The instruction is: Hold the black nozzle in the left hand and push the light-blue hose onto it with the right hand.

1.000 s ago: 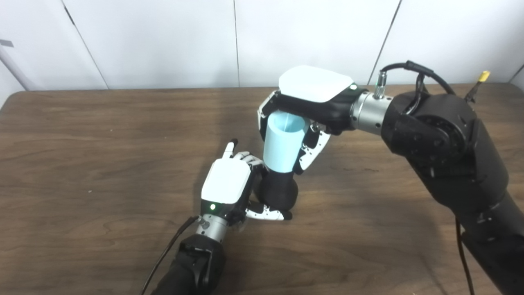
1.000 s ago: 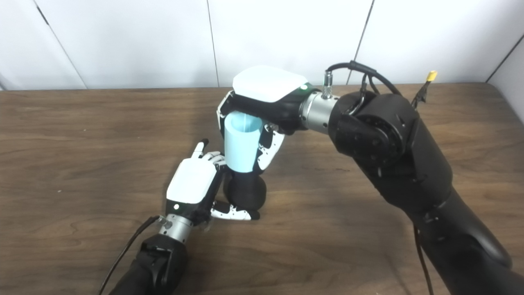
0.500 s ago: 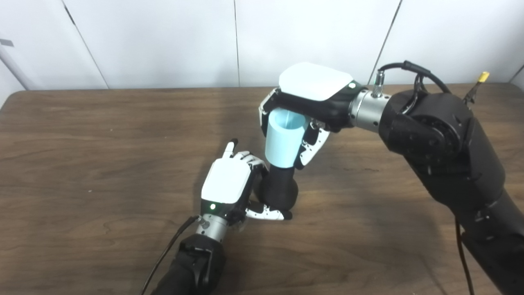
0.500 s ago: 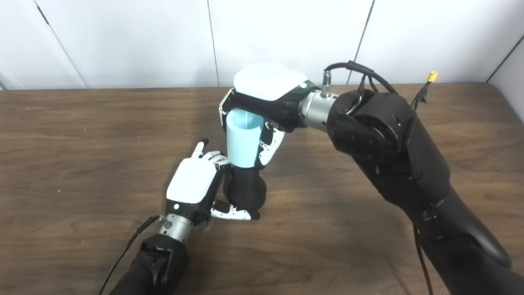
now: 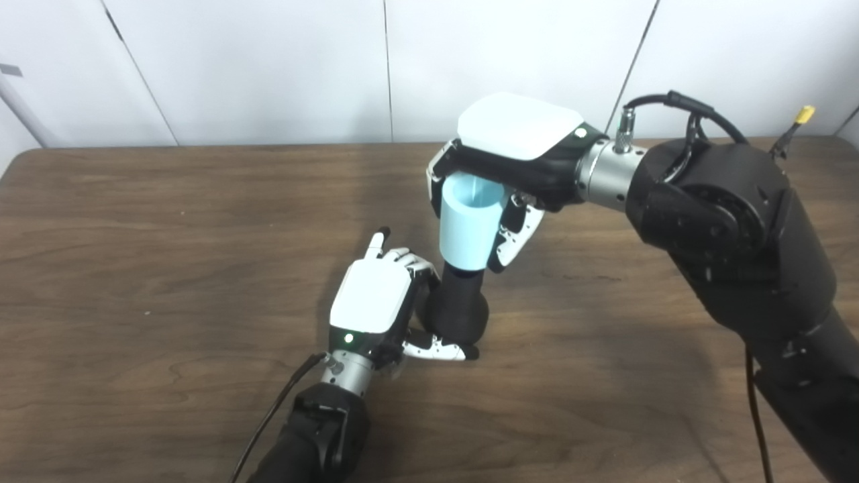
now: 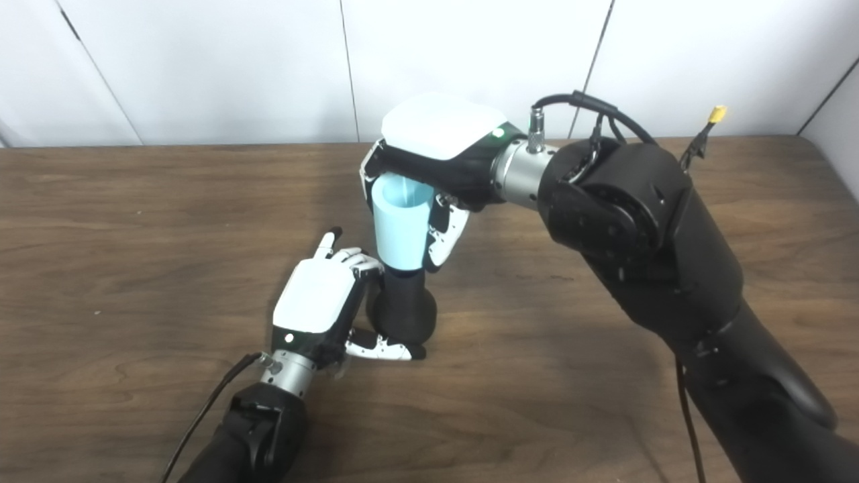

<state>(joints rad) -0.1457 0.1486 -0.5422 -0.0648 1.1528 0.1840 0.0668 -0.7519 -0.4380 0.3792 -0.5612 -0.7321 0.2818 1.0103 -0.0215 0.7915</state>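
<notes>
Fingers of your left hand [image 5: 371, 298] are curled around the bulbous base of the black nozzle [image 5: 460, 305], with one finger sticking out straight toward the far edge of the table [image 5: 134, 221] and the thumb lying under the nozzle on the near side. You hold the nozzle roughly upright, near the middle of the table, its neck pointing up and slightly toward the far edge.

Move right and up: your right hand [image 5: 500, 168] is wrapped around the light-blue hose [image 5: 470, 225] from above, fingers clasping both sides of the tube, whose open end faces up. The hose stands directly over the nozzle, on nearly the same long axis, its lower rim around the top of the neck. A good length of bare black neck shows below that rim, so I judge the hose barely seated; your push should go straight down along the shared axis.

Dark wood-grain surface, otherwise bare; white panelled wall [image 5: 268, 67] behind the far edge.
</notes>
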